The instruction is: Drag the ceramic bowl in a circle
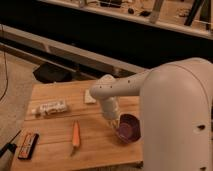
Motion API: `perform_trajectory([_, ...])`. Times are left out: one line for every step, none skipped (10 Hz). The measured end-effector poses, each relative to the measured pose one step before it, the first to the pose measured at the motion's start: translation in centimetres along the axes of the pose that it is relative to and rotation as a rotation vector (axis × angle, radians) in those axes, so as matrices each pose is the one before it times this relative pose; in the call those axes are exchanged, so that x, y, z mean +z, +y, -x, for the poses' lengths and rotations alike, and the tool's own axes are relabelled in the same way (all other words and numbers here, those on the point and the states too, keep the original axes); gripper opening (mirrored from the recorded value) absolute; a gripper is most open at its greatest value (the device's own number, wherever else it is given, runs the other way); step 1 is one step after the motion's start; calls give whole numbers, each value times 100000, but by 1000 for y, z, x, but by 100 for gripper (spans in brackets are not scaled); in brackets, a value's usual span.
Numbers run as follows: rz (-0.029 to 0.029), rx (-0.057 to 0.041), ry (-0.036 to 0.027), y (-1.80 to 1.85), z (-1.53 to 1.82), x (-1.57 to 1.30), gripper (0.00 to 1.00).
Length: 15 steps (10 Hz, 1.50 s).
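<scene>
The ceramic bowl (129, 128) sits lower centre-right of the frame on the wooden table (97, 146), with the 1 gripper (115, 120) at its upper-left rim, touching or just beside it; whether the gripper is gripping that rim cannot be told.

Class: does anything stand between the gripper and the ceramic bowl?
Nothing visible does. The gripper sits at the left rim of the ceramic bowl. The carrot, the nearest other thing, lies apart to the left on the wooden table.

White hand (114, 121) at purple bowl (130, 128) — orange carrot (75, 134), tan table (100, 146).
</scene>
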Motion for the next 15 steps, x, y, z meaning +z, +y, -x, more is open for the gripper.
perform_trajectory([-1180,-140,-1268,177,802,-116,18])
perform_trajectory([-408,-373,-1054,343,569,-174,18])
perform_trajectory([-233,-960,-1628,735,776,-299,18])
perform_trajectory([462,-1267,-2176,1028,892,-509,18])
perform_trajectory([424,-1035,-1531,797,631,-335,18])
perform_trajectory([464,-1674,-1423,839,562,-396,18])
perform_trajectory([101,-1602,-973,582,337,-296,18])
perform_trajectory([370,-3310,-1421,1096,393,-543,18])
perform_trajectory([424,-2051,-609,657,105,-257,18])
perform_trajectory([1174,-2434,-777,920,51,-282,18])
perform_trajectory([2272,-2983,-887,1343,-81,-306,18])
perform_trajectory([2025,-1685,-504,907,-137,-160,18])
perform_trajectory([2836,-2007,-141,1122,-418,-51,18])
perform_trajectory([2804,-1862,148,996,-590,33,18])
perform_trajectory([2495,-1779,586,917,-757,88,18])
